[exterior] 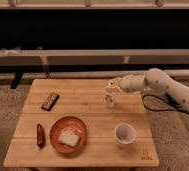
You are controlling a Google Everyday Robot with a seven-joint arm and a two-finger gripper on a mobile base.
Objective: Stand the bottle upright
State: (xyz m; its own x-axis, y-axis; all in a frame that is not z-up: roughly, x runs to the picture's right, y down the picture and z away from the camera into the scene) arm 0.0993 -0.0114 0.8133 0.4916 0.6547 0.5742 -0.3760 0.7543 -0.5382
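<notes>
The bottle (109,99) is small and pale. It stands upright on the wooden table (88,112), right of the middle and towards the far edge. My gripper (112,86) is just above the bottle's top and slightly to its right, at the end of the white arm reaching in from the right. Whether it touches the bottle does not show.
A white cup (124,133) stands near the front right. An orange plate (55,131) holding a piece of bread (68,137) is at the front left, with a dark brown slender item (40,135) beside it. A brown bar (50,101) lies at the left. A black cable (158,103) trails right of the table.
</notes>
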